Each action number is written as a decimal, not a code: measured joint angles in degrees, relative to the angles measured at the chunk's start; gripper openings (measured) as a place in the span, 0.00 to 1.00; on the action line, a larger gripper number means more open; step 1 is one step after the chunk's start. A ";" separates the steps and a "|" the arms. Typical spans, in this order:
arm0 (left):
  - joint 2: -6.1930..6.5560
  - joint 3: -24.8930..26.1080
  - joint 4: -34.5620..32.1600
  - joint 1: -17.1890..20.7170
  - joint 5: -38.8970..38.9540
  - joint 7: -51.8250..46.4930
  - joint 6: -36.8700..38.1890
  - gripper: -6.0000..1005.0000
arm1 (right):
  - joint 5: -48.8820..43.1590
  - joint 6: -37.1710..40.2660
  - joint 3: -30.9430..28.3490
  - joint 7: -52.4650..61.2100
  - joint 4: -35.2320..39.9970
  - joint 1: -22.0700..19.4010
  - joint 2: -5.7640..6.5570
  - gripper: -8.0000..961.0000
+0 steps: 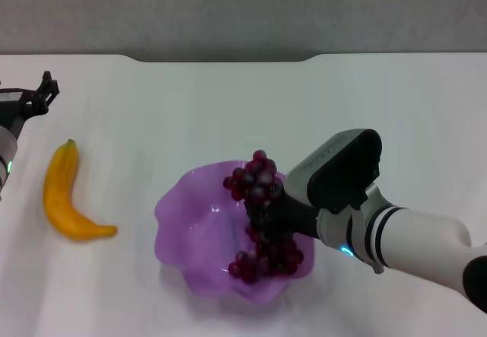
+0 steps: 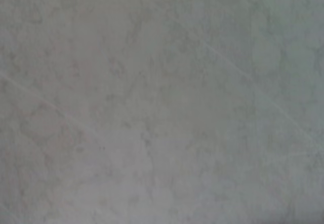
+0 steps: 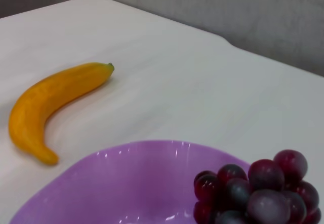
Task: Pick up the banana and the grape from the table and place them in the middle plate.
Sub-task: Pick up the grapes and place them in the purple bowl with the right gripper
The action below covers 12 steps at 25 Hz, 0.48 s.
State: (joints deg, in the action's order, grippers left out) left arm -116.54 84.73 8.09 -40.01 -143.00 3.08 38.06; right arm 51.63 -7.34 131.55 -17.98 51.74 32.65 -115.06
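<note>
Plain white table with grey edge, grey wall behind, translucent purple scalloped plate, right gripper clasping dark red grape bunch over it, curved yellow banana left of plate, left gripper beyond banana, fingers' spread indiscernible.

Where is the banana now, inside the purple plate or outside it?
Outside. The banana lies flat on the white table, apart from the plate, which holds only the grapes.

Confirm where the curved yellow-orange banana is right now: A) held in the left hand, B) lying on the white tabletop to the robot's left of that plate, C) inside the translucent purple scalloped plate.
B: the curved yellow-orange banana lies on the white tabletop, apart from the translucent purple scalloped plate, with no hand on it.
</note>
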 joint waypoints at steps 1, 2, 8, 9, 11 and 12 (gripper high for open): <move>0.00 0.00 0.00 0.00 0.00 0.00 0.00 0.89 | -0.15 0.42 0.00 -0.09 -0.05 0.03 0.00 0.37; 0.00 0.00 0.00 0.00 0.00 0.00 0.00 0.89 | -0.26 0.86 0.02 -0.16 -0.06 0.03 0.01 0.36; 0.00 0.00 0.00 0.00 0.00 0.00 0.00 0.89 | -0.47 3.19 0.60 -1.08 -0.05 -0.26 0.01 0.46; 0.00 0.00 0.00 0.00 0.00 0.00 0.00 0.89 | -0.48 3.37 0.62 -1.41 0.03 -0.31 0.01 0.50; 0.00 0.00 0.00 0.01 0.00 0.00 0.00 0.89 | -0.49 3.60 0.63 -1.97 0.24 -0.40 0.01 0.58; 0.00 0.00 0.00 0.01 0.00 0.00 0.00 0.89 | -0.49 3.82 0.66 -2.31 0.35 -0.47 0.00 0.62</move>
State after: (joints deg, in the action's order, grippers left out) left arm -116.54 84.73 8.09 -39.99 -143.00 3.08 38.06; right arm 51.14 -3.53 132.21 -20.29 52.09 32.18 -115.06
